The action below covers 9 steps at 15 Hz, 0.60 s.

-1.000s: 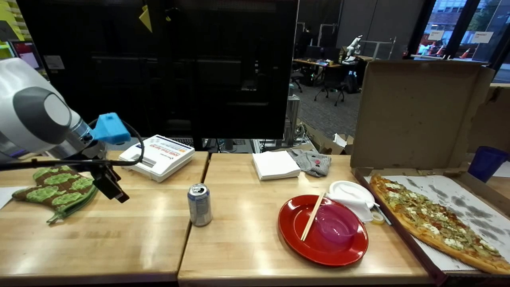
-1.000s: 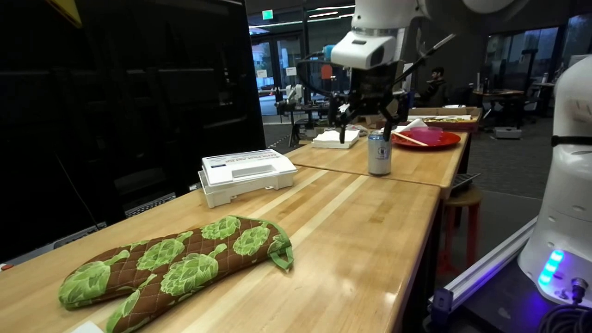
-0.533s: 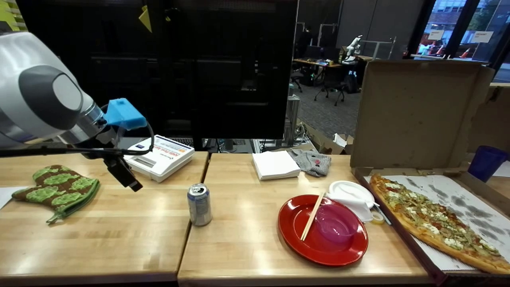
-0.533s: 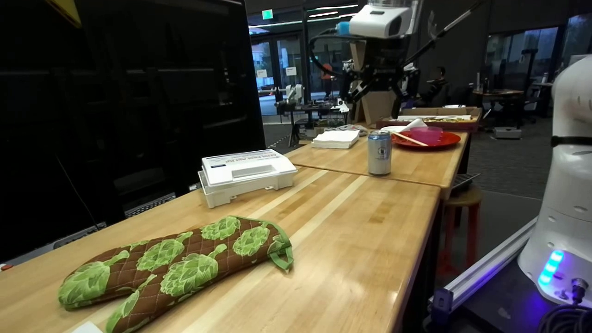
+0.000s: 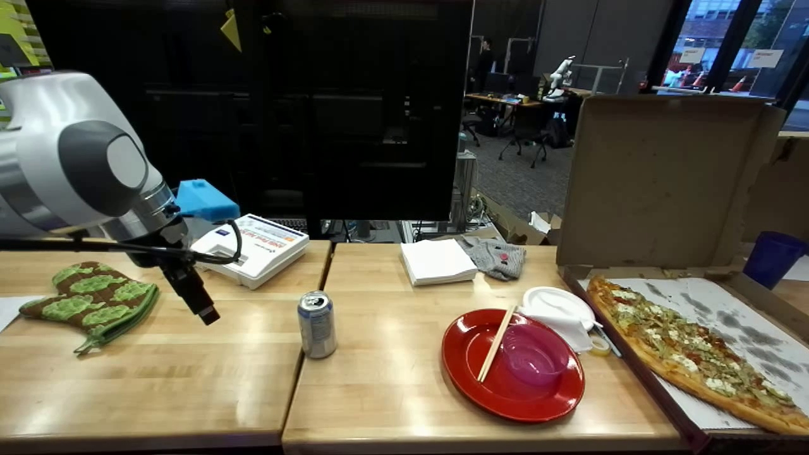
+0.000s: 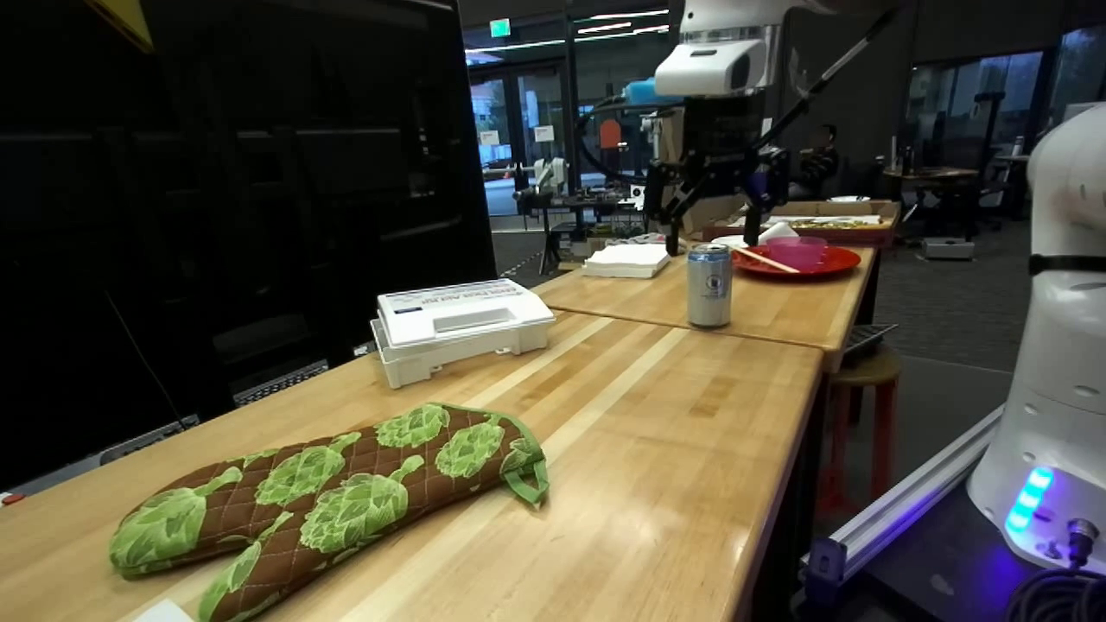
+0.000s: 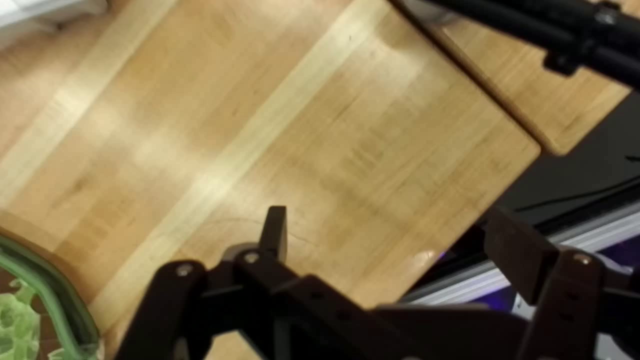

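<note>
End effector (image 7: 390,231): black, two-fingered, on a white and grey robot arm (image 5: 95,151). Jaws stood wide apart with nothing held between them. It hung above the surface (image 5: 221,385), angled downward in an exterior view, between the mitt and the can. A blue block (image 5: 205,200) was fixed near the wrist.

Oven mitt (image 6: 346,501): brown quilted cloth, green artichoke print, green edging and loop. It lay flat on the surface, near the end effector and apart from it; its edge showed at lower left in the wrist view.

First-aid kit (image 6: 467,321): white case, printed lid, near the rear edge of the surface; a corner showed at upper left in the wrist view.

Beverage can (image 5: 317,325): silver and blue, upright, just beside the dark seam between the two wooden sections.

Plate (image 5: 483,395): red, glossy, bearing a translucent magenta bowl (image 5: 536,357) and a pair of chopsticks (image 5: 496,344), one end over the rim.

White dish (image 5: 550,297): just beyond the plate.

White stack (image 5: 438,260): apparently napkins, beside a grey knitted item (image 5: 502,259).

Pizza box (image 5: 657,183): cardboard, lid raised; a long piece of pizza (image 5: 682,351) lay inside.

Cup (image 5: 772,260): dark blue, near the pizza box.
</note>
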Each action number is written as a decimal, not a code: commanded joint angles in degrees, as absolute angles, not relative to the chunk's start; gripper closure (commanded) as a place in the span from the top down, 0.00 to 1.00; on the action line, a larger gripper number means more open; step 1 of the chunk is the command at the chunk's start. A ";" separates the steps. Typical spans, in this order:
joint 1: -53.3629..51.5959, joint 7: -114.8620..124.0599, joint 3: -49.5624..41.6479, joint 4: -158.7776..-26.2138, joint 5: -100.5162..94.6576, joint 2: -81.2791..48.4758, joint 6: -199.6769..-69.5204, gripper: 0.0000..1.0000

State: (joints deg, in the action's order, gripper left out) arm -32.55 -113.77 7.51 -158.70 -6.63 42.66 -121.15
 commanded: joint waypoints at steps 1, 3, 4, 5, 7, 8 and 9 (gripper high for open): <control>-35.42 -117.61 5.77 -156.47 -0.45 40.31 -115.47 1.00; -35.44 -118.74 5.91 -156.14 0.76 40.47 -114.18 1.00; -35.19 -119.53 5.87 -155.98 0.72 40.61 -114.15 1.00; -35.11 -120.62 5.63 -155.73 0.96 40.56 -114.29 1.00; -34.81 -122.84 4.86 -155.15 1.27 40.20 -114.59 1.00; -34.78 -124.13 4.30 -154.83 1.67 39.99 -114.58 0.76; -34.60 -125.42 3.64 -154.62 2.03 39.86 -114.66 0.73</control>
State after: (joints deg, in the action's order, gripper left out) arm -34.77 -121.35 5.49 -156.40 0.21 40.76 -115.57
